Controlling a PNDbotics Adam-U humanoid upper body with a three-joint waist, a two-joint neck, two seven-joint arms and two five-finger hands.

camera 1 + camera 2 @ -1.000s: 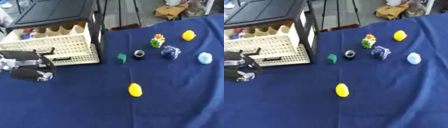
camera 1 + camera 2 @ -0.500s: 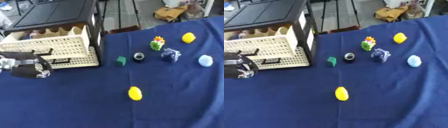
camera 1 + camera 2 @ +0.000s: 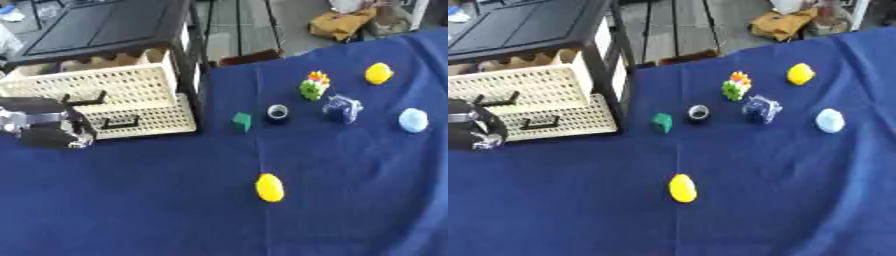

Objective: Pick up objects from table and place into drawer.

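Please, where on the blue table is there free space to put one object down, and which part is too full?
The near stretch of the blue cloth is bare on both sides of the nearer yellow object, and so is the strip between it and the green block. It is crowded from the green block past the black ring to the pale blue object.

A cream perforated plastic drawer (image 3: 96,92) stands pulled out of a black cabinet (image 3: 105,30). The robot's black left hand (image 3: 44,127) rests at the drawer's front left; a yellow egg-shaped object (image 3: 269,187) lies well right on the blue tabletop (image 3: 175,210).

Yellow egg-shaped object (image 3: 269,187); open cream drawer (image 3: 96,90)
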